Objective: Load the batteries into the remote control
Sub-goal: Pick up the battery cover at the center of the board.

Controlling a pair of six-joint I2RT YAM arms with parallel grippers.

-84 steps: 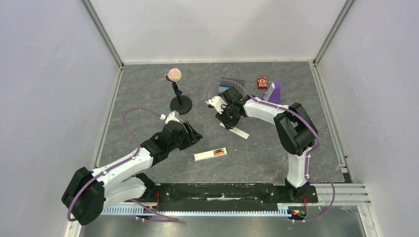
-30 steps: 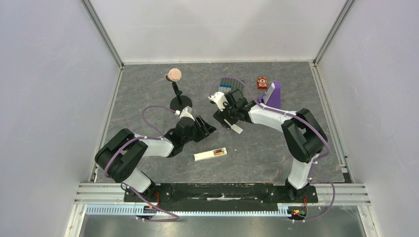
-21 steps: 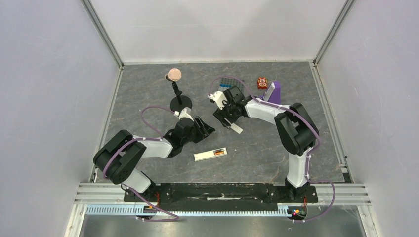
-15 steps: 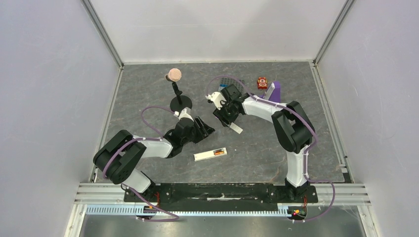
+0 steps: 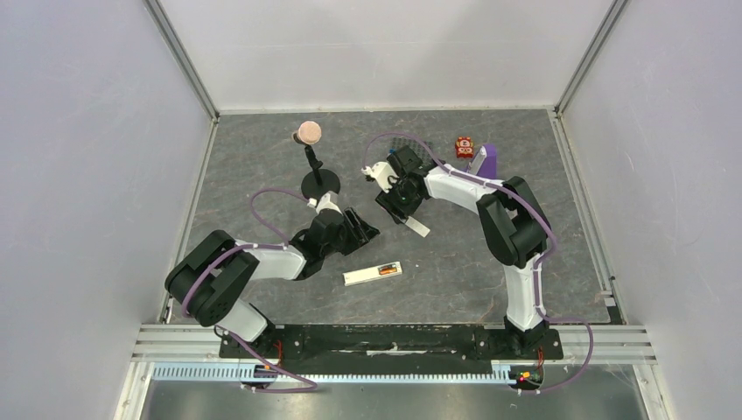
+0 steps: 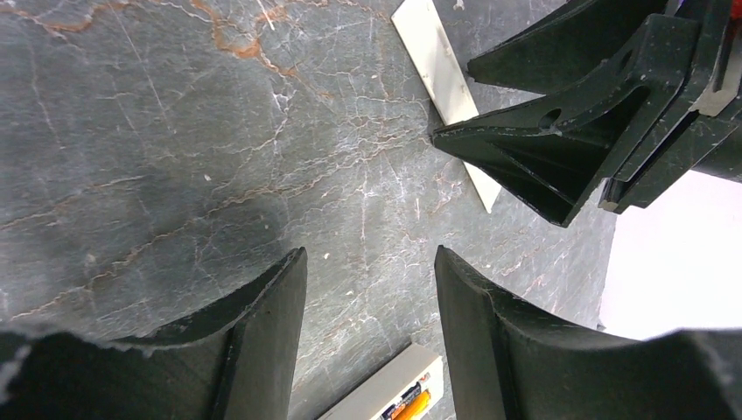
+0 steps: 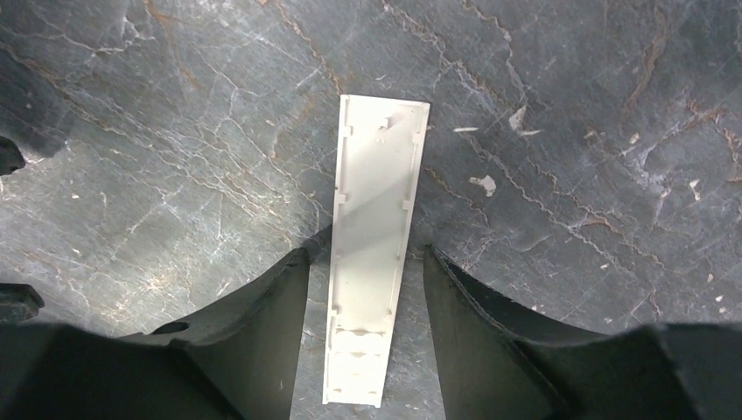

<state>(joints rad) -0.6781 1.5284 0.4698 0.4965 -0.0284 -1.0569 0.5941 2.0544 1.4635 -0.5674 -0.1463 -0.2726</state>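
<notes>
Remote control (image 5: 373,273): laid on worktop (image 5: 262,157) between the arms — batteries (image 5: 386,270) seated in its recess.
Left pincer (image 6: 369,254): spread, nothing held.
Right pincer (image 7: 366,255): spread — white cover strip (image 7: 374,219) straddled.

I've got the overhead camera parked high behind the arm bases (image 5: 385,339), looking steeply down from far enough back to take in the whole worktop (image 5: 262,166). My right wrist camera sits just behind the right claw (image 7: 366,258), very near the stone and aimed almost straight down between its tips. The left wrist camera rides behind the left claw (image 6: 369,262), equally low, and it faces across at the other arm's black fingers (image 6: 560,131). All three views share the white strip (image 7: 381,175). The left wrist and overhead also share the remote control (image 5: 373,274).
</notes>
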